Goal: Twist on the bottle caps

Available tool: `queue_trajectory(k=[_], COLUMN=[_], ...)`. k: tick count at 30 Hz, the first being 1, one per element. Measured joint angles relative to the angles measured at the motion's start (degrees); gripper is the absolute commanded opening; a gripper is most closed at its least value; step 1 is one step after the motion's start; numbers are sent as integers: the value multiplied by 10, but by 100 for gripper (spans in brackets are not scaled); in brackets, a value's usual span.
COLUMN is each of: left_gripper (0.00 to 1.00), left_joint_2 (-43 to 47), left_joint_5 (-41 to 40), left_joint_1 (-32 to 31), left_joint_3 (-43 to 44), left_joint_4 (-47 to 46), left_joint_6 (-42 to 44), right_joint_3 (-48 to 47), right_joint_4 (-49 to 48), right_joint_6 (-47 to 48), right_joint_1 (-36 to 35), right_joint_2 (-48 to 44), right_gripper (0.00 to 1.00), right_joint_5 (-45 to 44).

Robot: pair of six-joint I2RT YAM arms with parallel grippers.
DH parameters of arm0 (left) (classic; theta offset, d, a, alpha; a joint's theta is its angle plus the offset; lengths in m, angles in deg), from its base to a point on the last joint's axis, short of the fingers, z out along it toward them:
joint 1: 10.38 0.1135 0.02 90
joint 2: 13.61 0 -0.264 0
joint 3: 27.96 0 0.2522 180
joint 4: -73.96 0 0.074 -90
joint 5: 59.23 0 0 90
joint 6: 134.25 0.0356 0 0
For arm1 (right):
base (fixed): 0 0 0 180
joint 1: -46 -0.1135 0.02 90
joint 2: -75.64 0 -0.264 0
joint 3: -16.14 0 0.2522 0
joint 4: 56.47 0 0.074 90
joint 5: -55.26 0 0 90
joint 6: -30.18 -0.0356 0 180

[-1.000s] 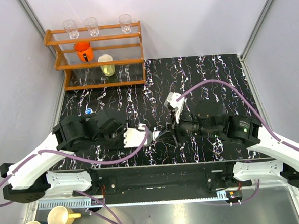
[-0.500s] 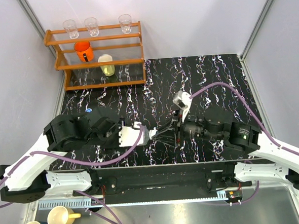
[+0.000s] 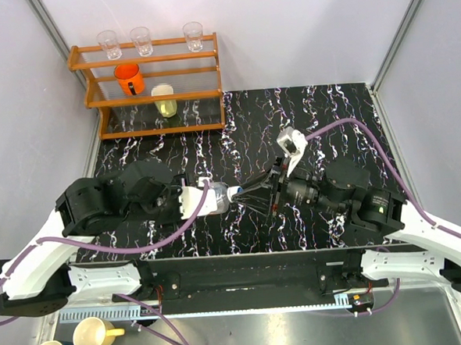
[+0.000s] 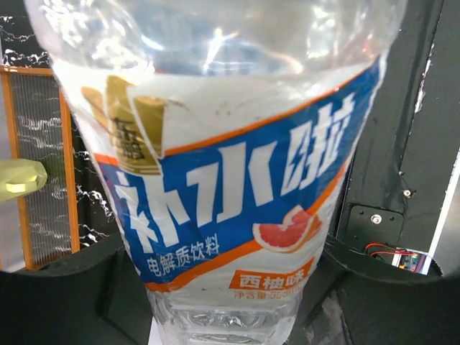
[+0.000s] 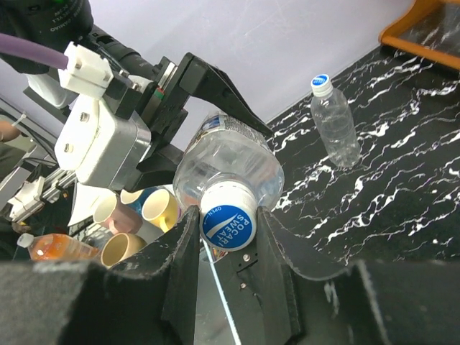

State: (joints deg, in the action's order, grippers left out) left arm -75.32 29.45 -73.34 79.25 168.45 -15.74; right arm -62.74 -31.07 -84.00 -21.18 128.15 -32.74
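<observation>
**Bottle held level between your two arms, cap in the right fingers**

Top view: your left gripper [image 3: 223, 198] is clamped around a clear plastic bottle [image 3: 243, 193], which is held above the black, white-veined table [image 3: 328, 112]. The bottle lies level with its long axis running left to right. Its neck points at your right gripper [image 3: 274, 193], which meets it head-on. A wooden rack [image 3: 152, 99] with wire-mesh shelves stands at the far left corner, holding clear glasses, an orange cup and a yellow cup.

Left wrist view: the bottle fills the frame. Its wall is thin, crinkled and see-through. A glossy label [image 4: 230, 187] in white, blue and orange wraps around it and shows a grapefruit slice. Your black fingers [image 4: 65, 287] press in on it from both sides at the bottom of the frame.

Right wrist view: the round cap [image 5: 228, 226], white-sided with a blue top, faces the lens at the bottle's neck. You cannot tell how far it is threaded on. Your right fingers [image 5: 183, 273] are closed against its two sides. Well beyond, a slim second bottle [image 5: 336, 129] stands upright on the table with its own cap [image 5: 320, 84] on top.
</observation>
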Motion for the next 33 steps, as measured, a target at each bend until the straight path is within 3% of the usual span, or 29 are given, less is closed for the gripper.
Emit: queue_trajectory(k=[13,23,28,29,31,33], left_gripper=[48,48,48,48,48,48], left_joint_2=[14,24,28,28,28,28], left_joint_5=[-54,-134,-157,-160,-161,-159], left_joint_1=[-2,-5,-6,-6,-6,-6], left_joint_3=[-23,-70,-77,-77,-77,-77], left_joint_4=[-7,-72,-82,-83,-85,-87], left_joint_6=[28,40,47,47,45,40], right_joint_3=[-97,-102,-103,-104,-106,-107], right_joint_4=[133,146,146,146,148,148], right_joint_6=[-130,-254,-301,-308,-317,-323], right_joint_1=[0,0,0,0,0,0], right_joint_2=[68,78,84,84,83,81], right_gripper=[2,1,18,35,45,61], right_joint_5=[-30,-108,-125,-128,-133,-135])
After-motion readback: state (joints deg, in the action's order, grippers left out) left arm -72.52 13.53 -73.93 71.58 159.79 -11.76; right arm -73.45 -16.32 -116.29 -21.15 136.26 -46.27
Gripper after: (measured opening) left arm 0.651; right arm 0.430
